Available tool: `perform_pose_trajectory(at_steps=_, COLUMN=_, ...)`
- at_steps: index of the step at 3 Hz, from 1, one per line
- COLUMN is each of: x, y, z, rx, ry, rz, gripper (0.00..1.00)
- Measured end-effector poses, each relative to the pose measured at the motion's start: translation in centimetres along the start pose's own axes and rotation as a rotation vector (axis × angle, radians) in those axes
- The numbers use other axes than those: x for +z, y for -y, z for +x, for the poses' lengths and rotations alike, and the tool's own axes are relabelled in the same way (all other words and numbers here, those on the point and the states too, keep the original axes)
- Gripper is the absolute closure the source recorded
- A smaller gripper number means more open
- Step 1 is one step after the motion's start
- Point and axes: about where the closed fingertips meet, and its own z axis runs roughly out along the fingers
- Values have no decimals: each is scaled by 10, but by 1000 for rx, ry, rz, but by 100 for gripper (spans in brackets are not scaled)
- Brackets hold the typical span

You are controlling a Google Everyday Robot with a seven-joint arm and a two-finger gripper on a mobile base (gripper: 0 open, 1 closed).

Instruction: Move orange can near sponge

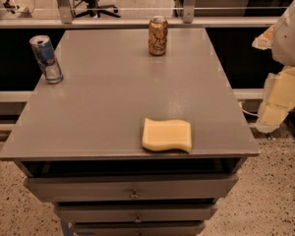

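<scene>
Risk: orange-gold metal can (158, 35) at 12 o'clock tips if clipped; gripper (279, 98) at 3 o'clock, open and empty; pale-yellow foam sponge (167, 135) at 6.

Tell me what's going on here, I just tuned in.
Nothing is being handled yet. The gripper hangs to the right of the table, touching nothing. The orange can stands upright at the far edge, well apart from the sponge, which lies flat near the front edge. A blue can stands at the far left.
</scene>
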Motion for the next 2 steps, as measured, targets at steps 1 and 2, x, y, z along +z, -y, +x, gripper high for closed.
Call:
perform_pose_trajectory(at_steps=1, x=0, y=0, z=0, rx=0, ry=0, rz=0, gripper=0)
perform_pose_trajectory(at_steps=2, x=5, y=5, z=-7, rx=-10, ry=37, rz=19, gripper=0)
